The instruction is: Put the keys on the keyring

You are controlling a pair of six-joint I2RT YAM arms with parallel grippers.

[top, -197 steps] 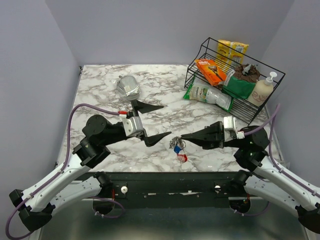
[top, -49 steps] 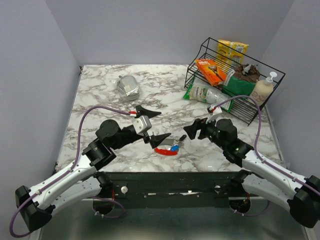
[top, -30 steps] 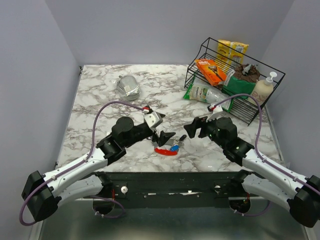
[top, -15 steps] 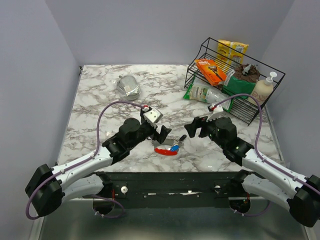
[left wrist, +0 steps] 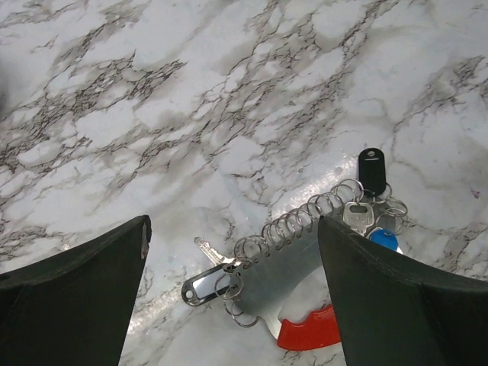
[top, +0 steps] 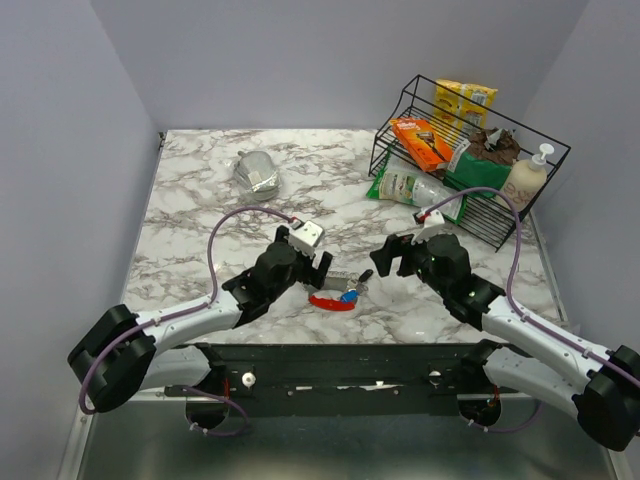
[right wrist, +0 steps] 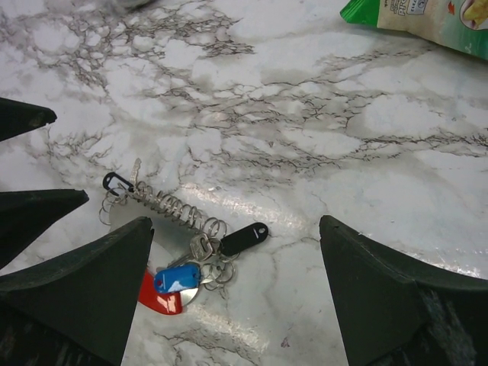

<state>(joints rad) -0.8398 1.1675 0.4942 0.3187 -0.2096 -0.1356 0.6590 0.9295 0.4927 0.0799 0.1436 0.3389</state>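
The keyring [top: 335, 296] lies flat on the marble near the front edge: a chain of silver rings [left wrist: 301, 219], a curved red tag [left wrist: 309, 333] and a blue tag [right wrist: 176, 279]. One black-rimmed tag with a light centre [left wrist: 204, 280] sits at the chain's left end, among loose rings. A plain black tag [right wrist: 244, 238] lies at the right end, touching the rings. My left gripper [left wrist: 232, 221] hovers open just left of the ring, its fingers straddling the chain. Open too, my right gripper [right wrist: 236, 221] hangs to the right, empty.
A black wire basket [top: 520, 215] holding snack packs and a pump bottle stands at the back right, with a green packet [top: 415, 188] lying at its foot. A foil-wrapped lump [top: 257, 172] rests at the back left. Silver keys [left wrist: 356, 216] lie in the bunch.
My left arm has stretched forward and dropped lower, bringing its open gripper close over the keyring. The right arm has also dropped lower, and its gripper has opened. The keyring, which hung from my right gripper, now lies on the marble.
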